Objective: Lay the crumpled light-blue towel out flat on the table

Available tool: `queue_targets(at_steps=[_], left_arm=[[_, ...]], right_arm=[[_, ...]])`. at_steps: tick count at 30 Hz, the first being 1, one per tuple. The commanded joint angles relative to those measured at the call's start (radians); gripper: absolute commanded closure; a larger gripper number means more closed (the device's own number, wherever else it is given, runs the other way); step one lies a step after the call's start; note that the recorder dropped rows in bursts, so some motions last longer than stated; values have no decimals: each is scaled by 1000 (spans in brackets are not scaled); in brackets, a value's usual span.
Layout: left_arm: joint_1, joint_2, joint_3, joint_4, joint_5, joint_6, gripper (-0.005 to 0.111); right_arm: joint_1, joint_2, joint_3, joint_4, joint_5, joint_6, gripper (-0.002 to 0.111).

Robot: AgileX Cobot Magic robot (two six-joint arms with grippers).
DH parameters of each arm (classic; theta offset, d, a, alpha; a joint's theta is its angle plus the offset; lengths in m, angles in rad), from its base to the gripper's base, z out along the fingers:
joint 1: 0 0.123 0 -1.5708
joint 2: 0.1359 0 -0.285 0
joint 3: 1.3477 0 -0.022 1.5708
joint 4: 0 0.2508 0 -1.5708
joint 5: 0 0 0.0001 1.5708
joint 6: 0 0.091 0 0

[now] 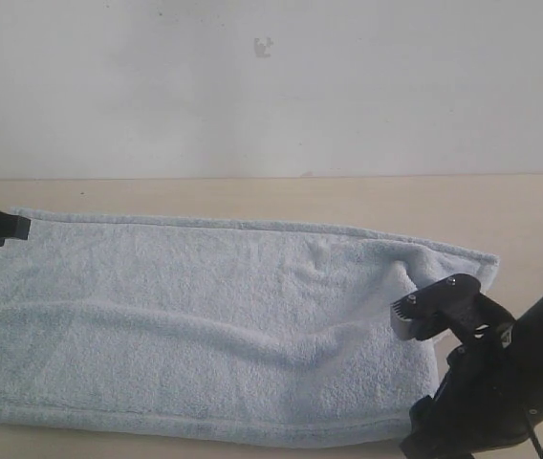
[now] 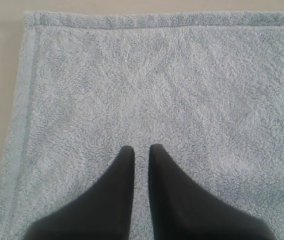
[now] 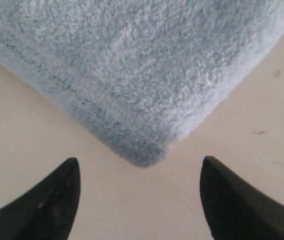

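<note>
Nearest me, the black right gripper [image 3: 139, 200] hangs over bare tabletop with its jaws wide apart and nothing between them. A right-hand corner of the pale light-blue fluffy terry towel [image 1: 205, 316] points into the gap without touching either finger. The towel lies spread lengthwise across the wide pale beige wood-look table [image 1: 252, 196], well short of its far edge. A shallow ridge runs along its middle, and it rumples toward its far right corner. At the towel's left end the black left gripper [image 2: 140, 150] hangs over the pile, fingers drawn almost together, pinching nothing. Beyond the table's far edge stands a plain white wall [image 1: 252, 86].
</note>
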Motion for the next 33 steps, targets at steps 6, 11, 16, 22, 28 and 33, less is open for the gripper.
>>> queue_targets(at_steps=[6,11,16,22,28,33], left_arm=[[-5,-7,-4,-12,4,-6,96],[-5,-7,-4,-12,4,-6,96],[-5,-7,-4,-12,10,-6,96],[-5,-7,-4,-31,8,1,96],[-5,-7,-4,-33,12,0,96],[-5,-7,-4,-35,7,0,96]], right_arm=[[10,-1,25,-72,-53,72,43],[10,-1,25,-72,-65,74,43],[10,-1,25,-67,-69,74,43],[10,-1,27,86,-88,73,43],[10,95,27,164,-151,84,43],[10,98,27,168,-196,84,70]])
